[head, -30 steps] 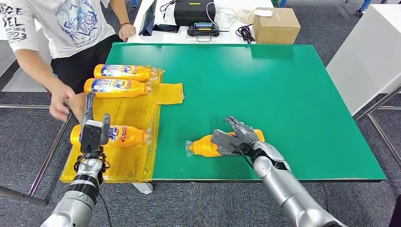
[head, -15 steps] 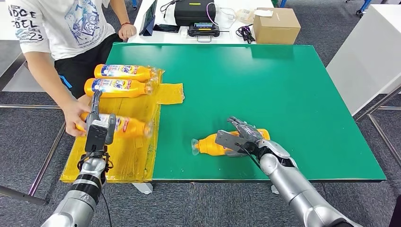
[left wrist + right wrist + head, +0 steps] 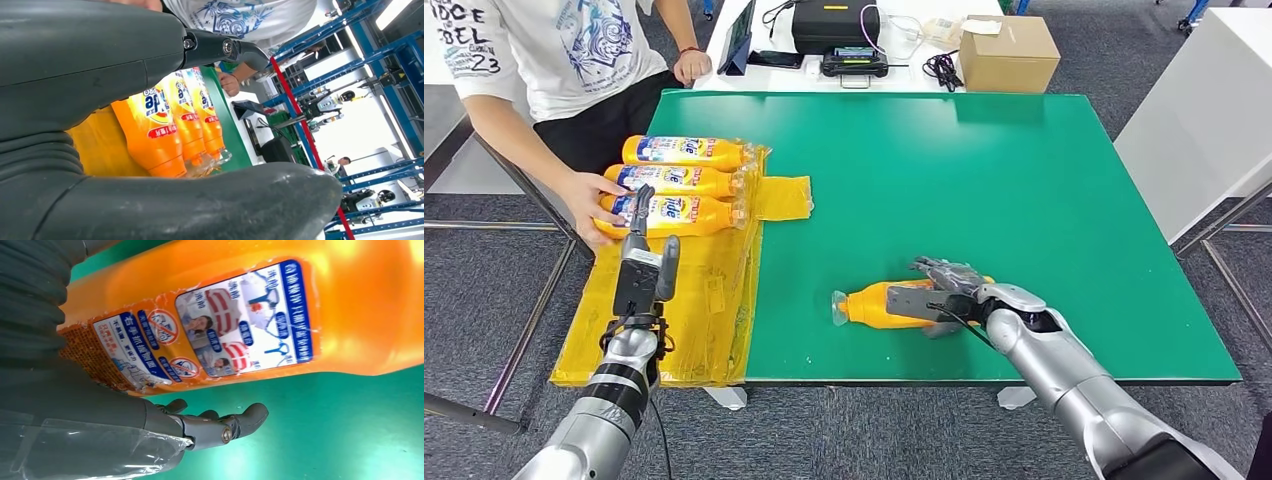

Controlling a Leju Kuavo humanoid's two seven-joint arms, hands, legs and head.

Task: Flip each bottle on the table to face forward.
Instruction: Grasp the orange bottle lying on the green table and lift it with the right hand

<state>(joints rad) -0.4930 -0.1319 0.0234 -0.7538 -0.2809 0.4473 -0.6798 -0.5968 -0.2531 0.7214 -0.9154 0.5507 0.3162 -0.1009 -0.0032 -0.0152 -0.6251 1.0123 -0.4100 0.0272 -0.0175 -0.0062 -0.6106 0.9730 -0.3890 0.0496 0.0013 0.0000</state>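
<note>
One orange bottle point(image 3: 879, 305) lies on the green table point(image 3: 1024, 200), under the open right hand point(image 3: 949, 295).

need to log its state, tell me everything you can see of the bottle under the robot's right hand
The orange bottle looks like glossy plastic. It lies on its side on the green table near the front edge, its clear cap end pointing towards the yellow sheet. The right hand rests on its body. The right wrist view shows its back label, with small pictures and print.
</note>
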